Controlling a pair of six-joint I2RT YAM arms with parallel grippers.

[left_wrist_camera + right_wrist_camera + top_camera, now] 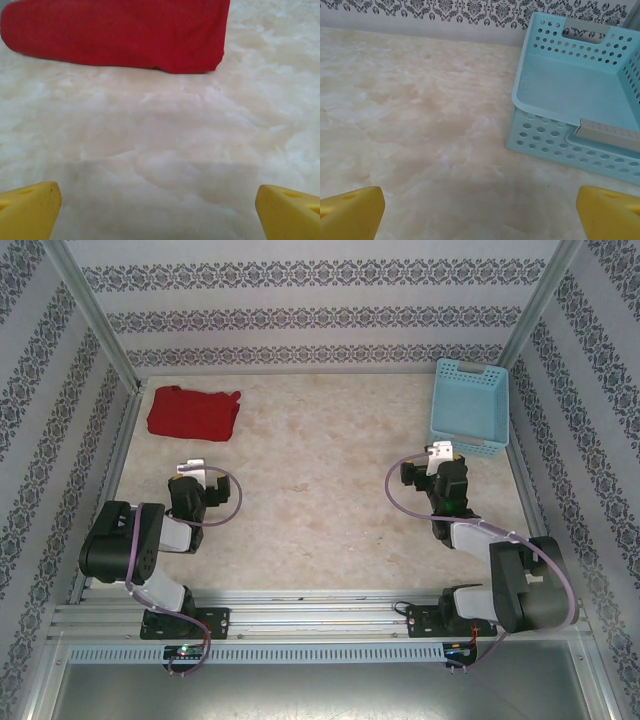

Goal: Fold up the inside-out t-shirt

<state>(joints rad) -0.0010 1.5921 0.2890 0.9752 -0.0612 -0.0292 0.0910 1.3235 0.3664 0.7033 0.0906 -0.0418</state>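
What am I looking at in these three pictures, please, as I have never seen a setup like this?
A left arm and a right arm, both small robots, are bolted side by side at the near edge of a table. The overhead picture comes from a fixed camera above and behind them. The other two come from wrist cameras; the yellow tips at the bottom are each gripper's own fingers. A red t-shirt lies bunched in the far left corner, ahead of the left gripper. A light blue basket stands far right, ahead of the right gripper. Both grippers are open and hold nothing.
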